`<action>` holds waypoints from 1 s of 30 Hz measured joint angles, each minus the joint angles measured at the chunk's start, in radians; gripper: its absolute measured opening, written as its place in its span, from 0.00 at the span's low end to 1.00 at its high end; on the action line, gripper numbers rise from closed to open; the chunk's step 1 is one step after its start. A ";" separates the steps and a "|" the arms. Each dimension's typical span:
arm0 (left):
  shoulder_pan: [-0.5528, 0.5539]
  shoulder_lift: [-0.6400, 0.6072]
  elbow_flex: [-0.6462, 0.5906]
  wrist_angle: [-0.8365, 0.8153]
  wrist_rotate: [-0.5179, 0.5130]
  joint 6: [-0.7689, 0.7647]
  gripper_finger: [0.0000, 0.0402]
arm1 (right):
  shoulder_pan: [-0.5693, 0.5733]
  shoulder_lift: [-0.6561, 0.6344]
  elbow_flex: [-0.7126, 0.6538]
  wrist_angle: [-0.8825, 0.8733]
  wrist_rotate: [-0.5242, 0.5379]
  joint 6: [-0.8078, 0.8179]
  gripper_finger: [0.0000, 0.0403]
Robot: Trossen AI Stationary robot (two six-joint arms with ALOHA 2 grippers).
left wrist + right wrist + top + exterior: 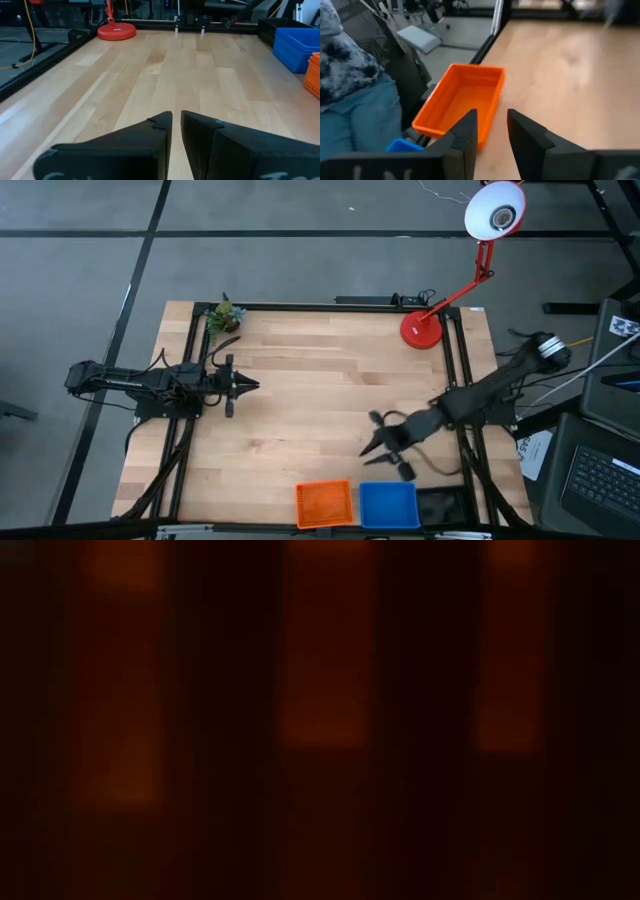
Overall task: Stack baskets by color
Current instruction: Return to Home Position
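Three stacks of baskets stand in a row along the table's near edge: orange (324, 503), blue (388, 503) and black (440, 505). My right gripper (370, 455) hangs open above the table, a little to the far side of the blue stack, and slants down toward the orange stack (460, 105). Nothing is between its fingers (492, 131). A corner of the blue stack (402, 146) shows beside it. My left gripper (245, 385) waits at the table's left, level, its fingers (176, 131) almost together and holding nothing. The low view is dark and blurred.
A red desk lamp stands on its base (421, 330) at the far right, and a small potted plant (226, 315) sits at the far left corner. A seated person (355, 100) is close beyond the near edge by the baskets. Bare wood fills the table's middle (320, 395).
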State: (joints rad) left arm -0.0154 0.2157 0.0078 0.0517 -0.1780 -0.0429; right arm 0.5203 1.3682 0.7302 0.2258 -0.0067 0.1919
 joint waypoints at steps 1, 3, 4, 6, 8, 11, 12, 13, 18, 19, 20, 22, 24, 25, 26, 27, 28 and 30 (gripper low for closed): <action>0.000 0.000 0.000 0.001 0.000 0.000 0.08 | -0.002 -0.054 -0.019 -0.019 0.005 -0.029 0.26; 0.000 0.000 0.000 0.002 0.000 0.000 0.08 | 0.001 -0.161 -0.058 -0.086 0.061 -0.060 0.26; 0.000 0.000 0.000 0.002 0.000 0.000 0.08 | 0.004 -0.213 -0.079 -0.120 0.106 -0.056 0.26; 0.000 0.000 0.000 0.002 0.000 0.000 0.08 | 0.012 -0.311 -0.133 -0.181 0.226 -0.011 0.26; 0.000 0.000 0.000 0.002 0.000 0.000 0.08 | 0.020 -0.393 -0.194 -0.204 0.329 0.015 0.26; 0.000 0.000 0.000 0.001 0.000 0.001 0.08 | 0.046 -0.498 -0.299 -0.179 0.346 0.008 0.26; 0.000 0.000 0.000 0.002 0.000 0.001 0.08 | 0.055 -0.533 -0.338 -0.162 0.340 0.008 0.26; 0.000 0.000 0.000 0.002 0.000 0.001 0.08 | 0.066 -0.573 -0.377 -0.143 0.336 0.008 0.26; 0.000 0.000 0.000 0.001 0.004 0.001 0.08 | 0.087 -0.737 -0.543 -0.032 0.372 0.008 0.26; 0.000 0.000 0.000 0.001 0.005 0.001 0.08 | 0.083 -0.760 -0.559 -0.026 0.399 0.009 0.26; 0.000 0.000 0.000 0.001 0.005 0.001 0.08 | 0.075 -0.784 -0.572 -0.025 0.428 0.008 0.26; 0.000 0.000 0.000 0.001 0.005 0.001 0.08 | 0.048 -0.814 -0.589 -0.024 0.463 -0.002 0.26; 0.000 0.000 0.000 0.001 0.006 0.001 0.08 | 0.011 -0.848 -0.608 -0.006 0.462 -0.047 0.26; 0.000 0.000 0.000 0.001 0.007 0.001 0.08 | -0.010 -0.869 -0.621 0.010 0.452 -0.069 0.26; 0.000 0.000 0.000 0.001 0.008 0.001 0.08 | -0.031 -0.891 -0.635 0.027 0.446 -0.084 0.26; 0.000 0.000 0.000 0.001 0.008 0.001 0.08 | -0.052 -0.913 -0.651 0.042 0.432 -0.098 0.26; 0.000 0.000 0.000 0.001 0.008 0.001 0.08 | -0.071 -0.937 -0.670 0.060 0.414 -0.121 0.26; 0.000 0.000 0.000 0.001 0.008 0.001 0.08 | -0.108 -0.986 -0.714 0.107 0.370 -0.149 0.26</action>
State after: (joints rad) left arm -0.0154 0.2157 0.0078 0.0532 -0.1703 -0.0422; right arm 0.4124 0.3819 0.0163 0.3323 0.3632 0.0425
